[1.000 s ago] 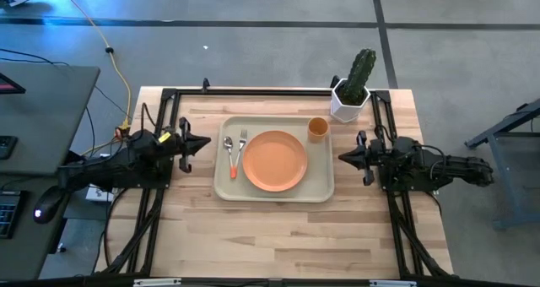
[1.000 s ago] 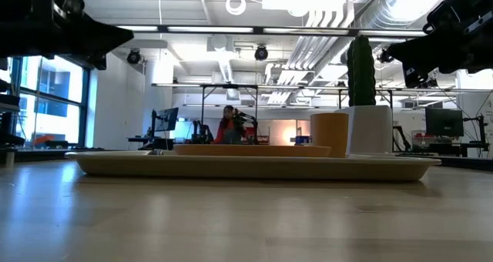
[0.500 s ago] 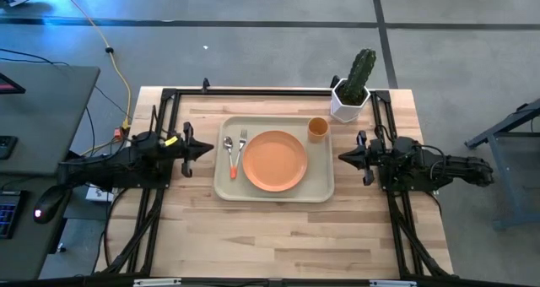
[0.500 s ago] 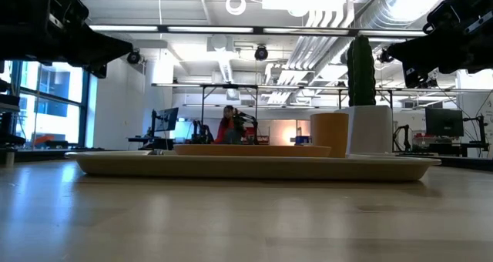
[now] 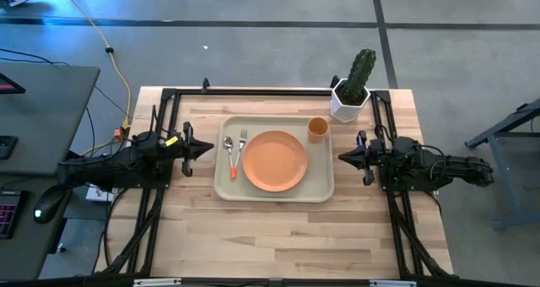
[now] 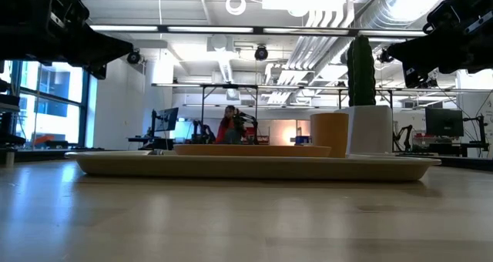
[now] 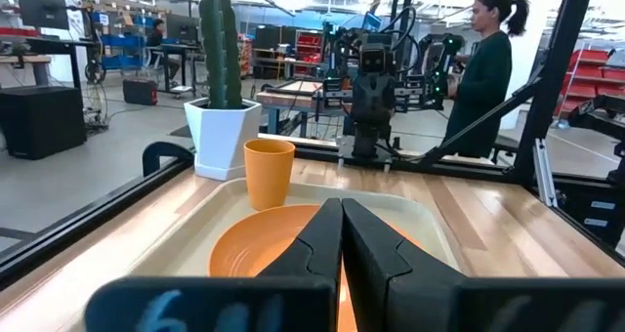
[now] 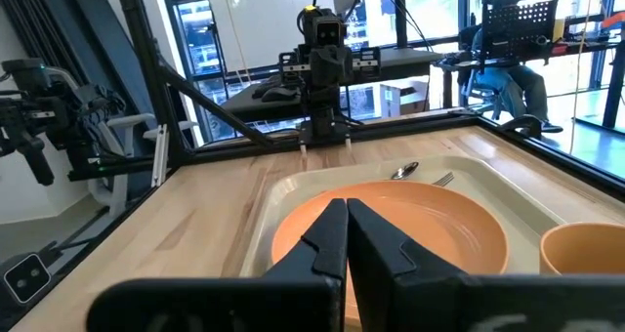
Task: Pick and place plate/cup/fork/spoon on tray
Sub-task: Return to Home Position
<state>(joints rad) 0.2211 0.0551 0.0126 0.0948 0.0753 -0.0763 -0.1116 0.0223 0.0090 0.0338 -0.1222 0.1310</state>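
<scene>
The beige tray lies in the middle of the table. On it are the orange-tan plate, the orange cup at its far right corner, and the spoon and fork side by side at its left. My left gripper is shut and empty, above the table left of the tray. My right gripper is shut and empty, right of the tray. The plate and cup show past the left fingers; the plate and the cutlery show past the right fingers.
A white pot with a green cactus stands on the table's far right corner, just beyond the tray. Black frame rails run along the table's far and side edges. Bare wood lies between the tray and the near edge. A person stands beyond the table.
My left gripper has sunk a little and is now still, left of the tray; its fingers stay shut. The right arm and the things on the tray have kept still.
</scene>
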